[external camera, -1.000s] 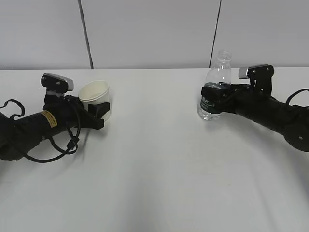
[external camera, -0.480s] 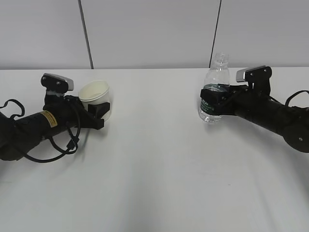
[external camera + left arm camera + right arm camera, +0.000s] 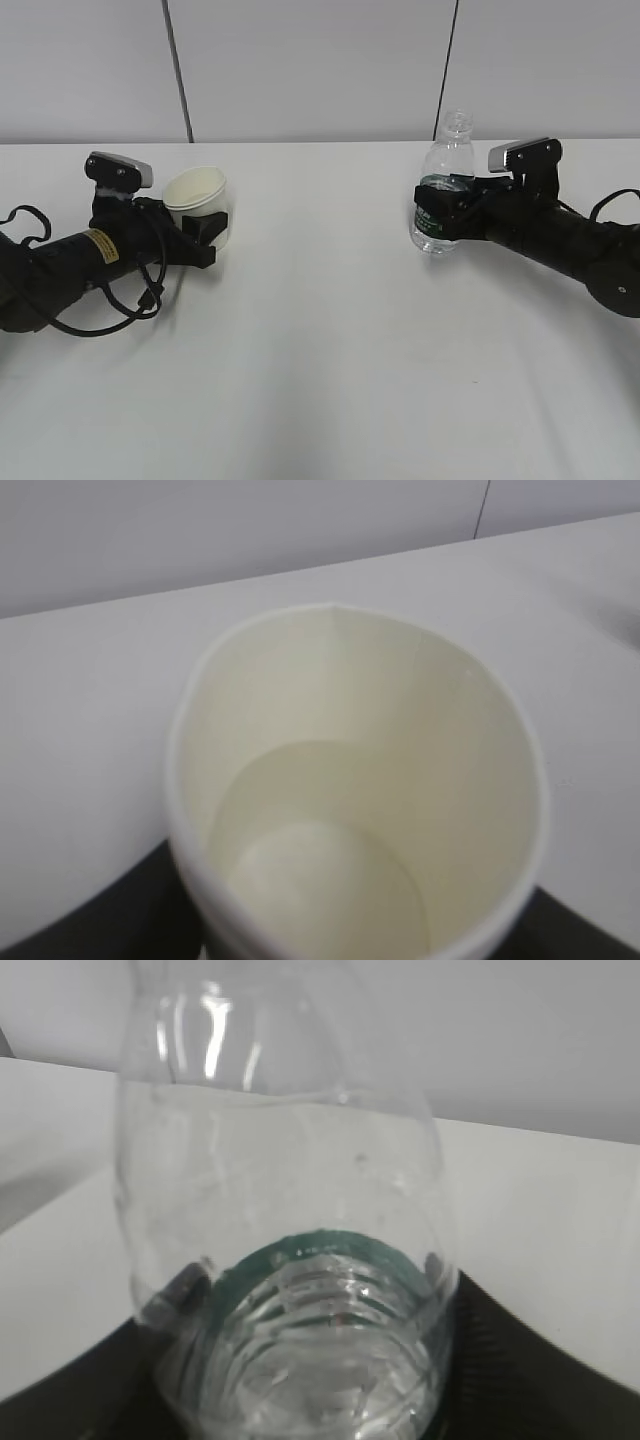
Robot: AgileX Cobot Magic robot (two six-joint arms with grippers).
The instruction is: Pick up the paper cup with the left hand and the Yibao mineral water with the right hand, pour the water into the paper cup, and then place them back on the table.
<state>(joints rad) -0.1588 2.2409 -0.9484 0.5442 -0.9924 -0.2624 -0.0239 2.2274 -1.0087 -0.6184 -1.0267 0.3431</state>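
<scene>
The paper cup [image 3: 200, 199] stands on the white table [image 3: 320, 340] at the left, held between the jaws of my left gripper [image 3: 212, 237], which is shut on it. In the left wrist view the cup [image 3: 360, 780] fills the frame, with a little water in its bottom. The Yibao mineral water [image 3: 443, 190], a clear bottle with a green label and no cap, stands upright on the table at the right. My right gripper [image 3: 440, 212] is shut around its label. The right wrist view shows the bottle [image 3: 290, 1240] close between the black fingers [image 3: 500, 1360].
A grey panelled wall [image 3: 320, 70] runs behind the table's far edge. Black cables [image 3: 120, 305] loop beside the left arm.
The bottle has come from a slight tilt to upright and dropped a little onto the table, with the right arm lowering. The left arm and cup have not moved.
</scene>
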